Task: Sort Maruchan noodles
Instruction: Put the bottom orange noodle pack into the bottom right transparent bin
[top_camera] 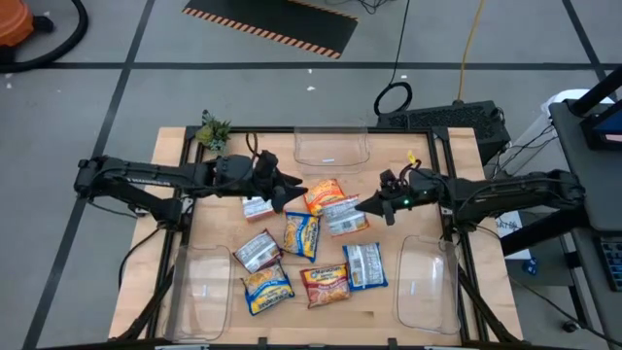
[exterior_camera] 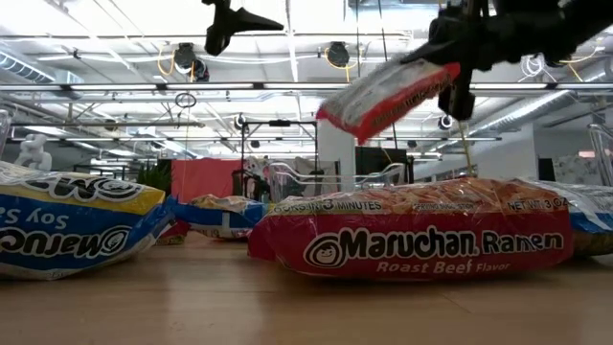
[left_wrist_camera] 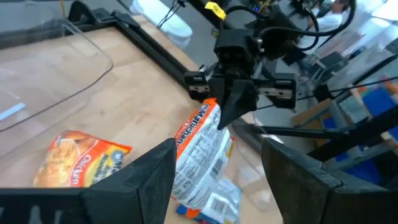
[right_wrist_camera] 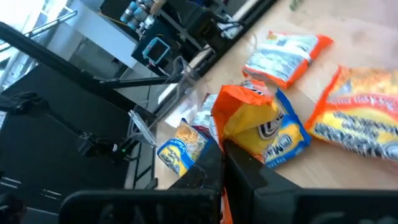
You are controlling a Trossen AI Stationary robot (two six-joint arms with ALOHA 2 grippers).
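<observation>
Several Maruchan noodle packets lie flat on the wooden table (top_camera: 224, 146): an orange one (top_camera: 324, 192), a blue-and-yellow one (top_camera: 302, 234), a red one (top_camera: 328, 284) and others. My right gripper (top_camera: 369, 204) is shut on a white packet with an orange end (left_wrist_camera: 200, 158), held up over the table's middle. My left gripper (left_wrist_camera: 217, 180) is open and level, pointing at that packet from the table's left. It stops short of the packet and touches nothing. My right gripper pinches the white packet's orange end (left_wrist_camera: 210, 111) between its two fingers, coming nearly level from the table's right side. The packet slants down from the fingers toward the left arm. Its lower end (exterior_camera: 335, 113) is clear of the table and of the packets below.
Three clear plastic bins stand on the table: one at the far edge (top_camera: 330, 148), one at the near left (top_camera: 202, 292), one at the near right (top_camera: 428, 282). A small green plant (top_camera: 212, 130) stands at the far left corner. Loose packets fill the table's middle.
</observation>
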